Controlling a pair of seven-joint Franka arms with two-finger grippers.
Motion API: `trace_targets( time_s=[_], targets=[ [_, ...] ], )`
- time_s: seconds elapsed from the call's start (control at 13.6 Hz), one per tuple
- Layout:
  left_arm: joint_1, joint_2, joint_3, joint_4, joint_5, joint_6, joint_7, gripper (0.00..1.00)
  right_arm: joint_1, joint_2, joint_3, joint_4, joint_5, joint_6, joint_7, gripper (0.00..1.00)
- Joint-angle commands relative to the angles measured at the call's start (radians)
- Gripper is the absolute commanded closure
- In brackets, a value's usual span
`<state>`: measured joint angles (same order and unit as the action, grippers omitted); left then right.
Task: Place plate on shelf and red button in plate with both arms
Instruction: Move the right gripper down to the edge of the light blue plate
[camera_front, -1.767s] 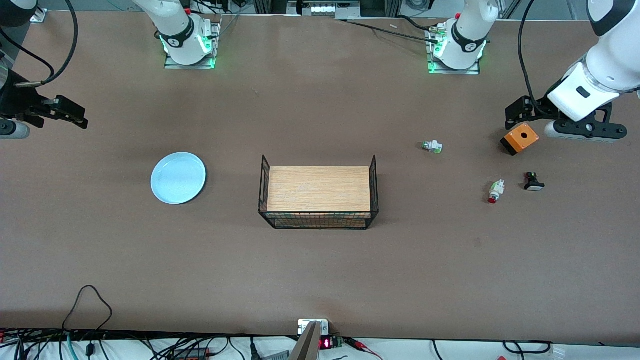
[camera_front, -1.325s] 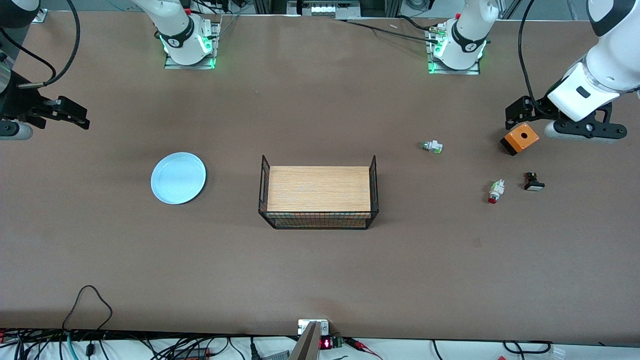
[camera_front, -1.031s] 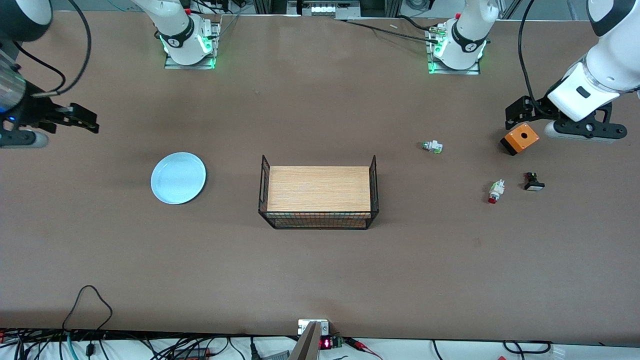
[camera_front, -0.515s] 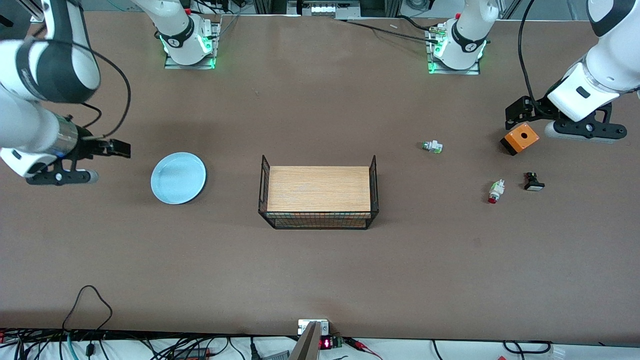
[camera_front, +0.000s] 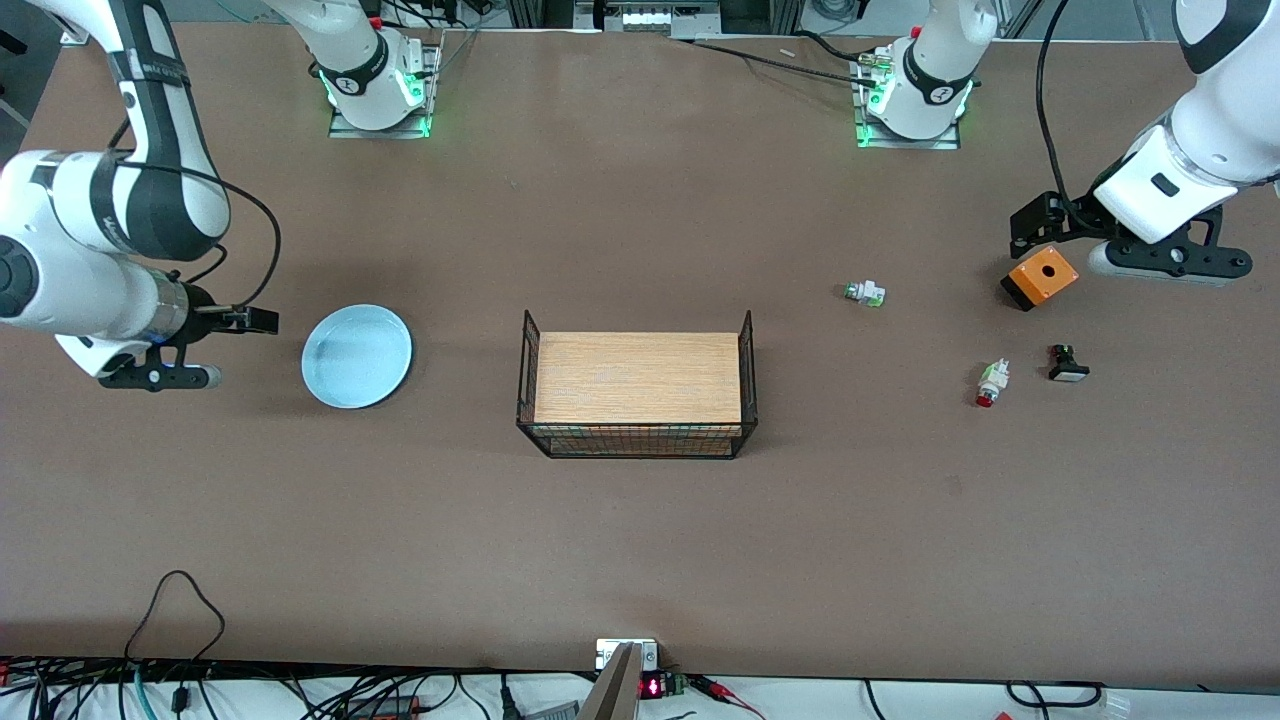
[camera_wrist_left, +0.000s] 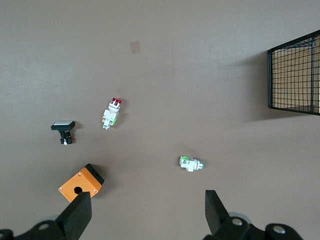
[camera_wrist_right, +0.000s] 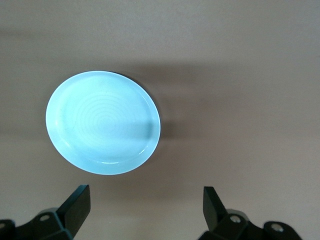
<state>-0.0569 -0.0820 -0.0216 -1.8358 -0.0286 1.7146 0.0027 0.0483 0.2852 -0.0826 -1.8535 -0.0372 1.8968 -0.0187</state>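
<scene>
Front view: my right gripper (camera_front: 262, 320) hangs spread wide just beside the plate (camera_front: 356, 356), toward the right arm's end. Left gripper (camera_front: 1035, 225) waits, wide too, over the orange box (camera_front: 1041, 277). Left wrist view: red button (camera_wrist_left: 111, 113) lies on the table (camera_wrist_left: 200, 75), apart from everything. Right wrist view: plate on bare table.

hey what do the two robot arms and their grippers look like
Both arms are glossy white with black joint bands and loose black cables. Their round bases glow green on metal plates. The right gripper and left gripper are black two-finger units; in the wrist views their fingers appear as flat black blades.
</scene>
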Motion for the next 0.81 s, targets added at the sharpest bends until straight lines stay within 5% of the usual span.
trace_targets(
  time_s=[0.0,0.52,0.74],
  targets=[
    [-0.004,0.014,0.002,0.030,-0.005,-0.024,-0.009,0.00,0.002,0.037,0.006,0.004,0.016,0.037,0.002,0.00],
    [-0.004,0.014,0.002,0.030,-0.005,-0.024,-0.009,0.00,-0.025,0.098,0.004,-0.228,0.010,0.411,-0.035,0.00],
    [-0.004,0.016,0.002,0.030,-0.005,-0.024,-0.009,0.00,-0.036,0.118,0.006,-0.240,0.010,0.432,-0.037,0.00]
  ],
)
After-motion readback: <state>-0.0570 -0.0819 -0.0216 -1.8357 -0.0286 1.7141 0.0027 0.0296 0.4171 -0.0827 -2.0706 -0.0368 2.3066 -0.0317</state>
